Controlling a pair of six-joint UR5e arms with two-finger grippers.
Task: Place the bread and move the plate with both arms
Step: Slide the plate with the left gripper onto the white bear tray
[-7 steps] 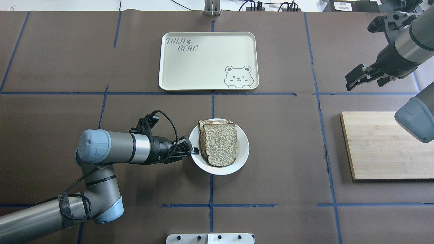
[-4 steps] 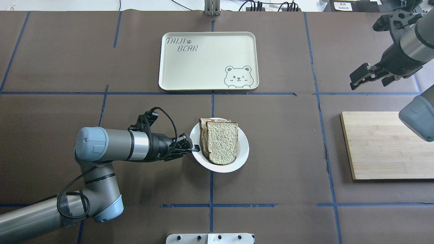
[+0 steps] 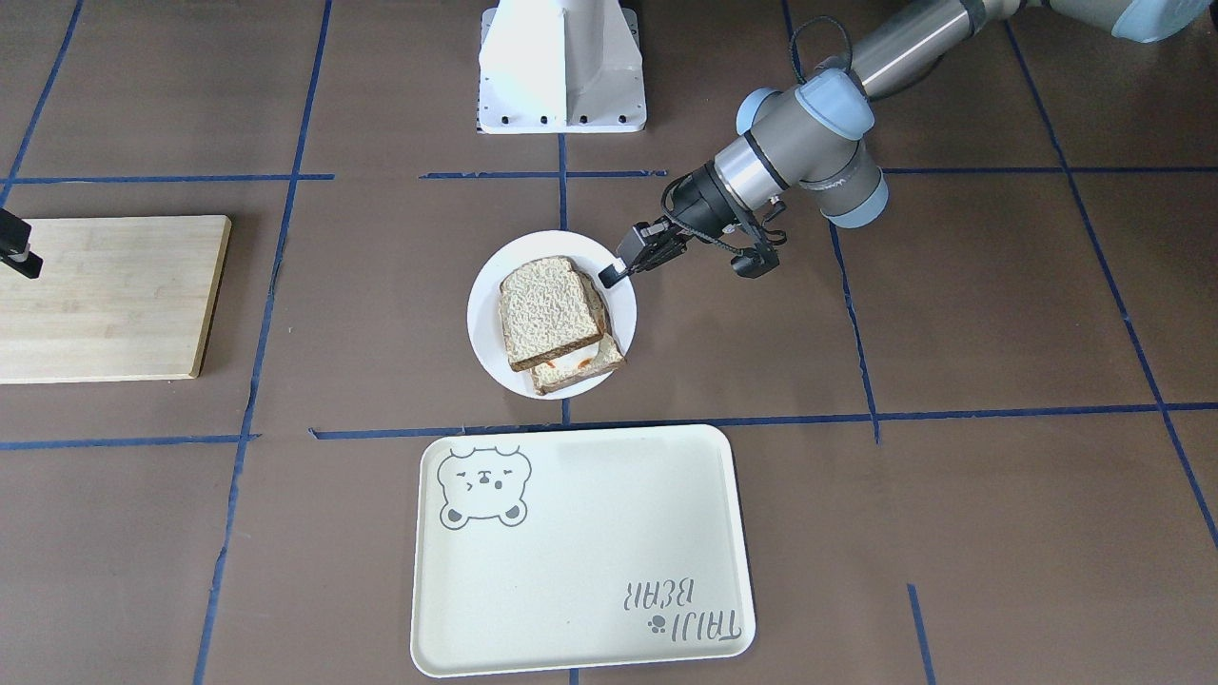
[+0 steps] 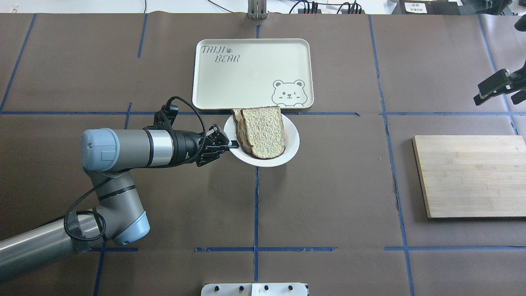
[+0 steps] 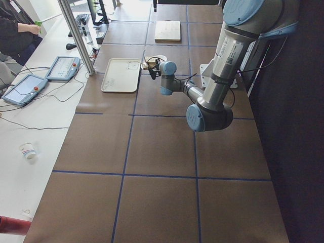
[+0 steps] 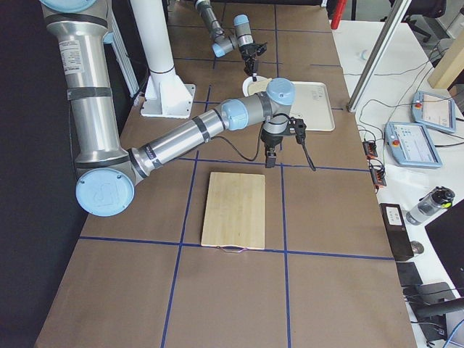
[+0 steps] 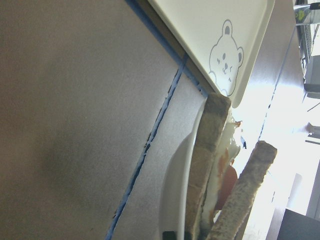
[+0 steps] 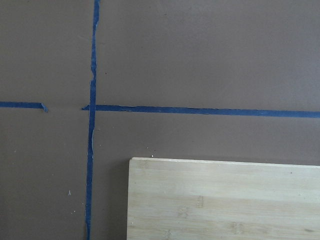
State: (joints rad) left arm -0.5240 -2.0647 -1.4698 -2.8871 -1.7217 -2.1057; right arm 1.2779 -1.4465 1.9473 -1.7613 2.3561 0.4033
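Since the earlier overhead frames, hauled the plate [image 4: 292, 142] from mid-table toward the far side with the left tool [image 4: 232, 144], and pulled the right tool [image 4: 495, 88] away to the right edge. From across the table: finds the left tool [image 3: 609, 276] clamped on the rim of the plate [image 3: 487, 319], with the bread [image 3: 545, 309] lying on the egg-topped toast [image 3: 582, 366], and the plate near the tray [image 3: 580, 571] but apart from it. From overhead: shows the bread [image 4: 264, 130] uppermost on the plate, with the plate's far edge lapping the near edge of the tray [image 4: 246, 70], which probably means a plate held up off the table [image 4: 328, 185] rather than resting on the tray; shows the right tool with jaws parted around nothing, well apart from the wooden board [image 4: 472, 176]. From the left end: too small to add anything. From the right end: puts the right tool [image 6: 270, 156] pointing down over bare table, just beyond the wooden board [image 6: 235, 210]. From the left wrist: looks along the plate [image 7: 175, 192] at both slices edge-on, the bread [image 7: 248, 195] outermost and the tray [image 7: 215, 30] just beyond. From the right wrist: only wooden board [image 8: 225, 200] and table, no fingers. Judged so far: bread placing done, plate move under way. Left to do: setting the plate down, presumably on the tray, then letting go.
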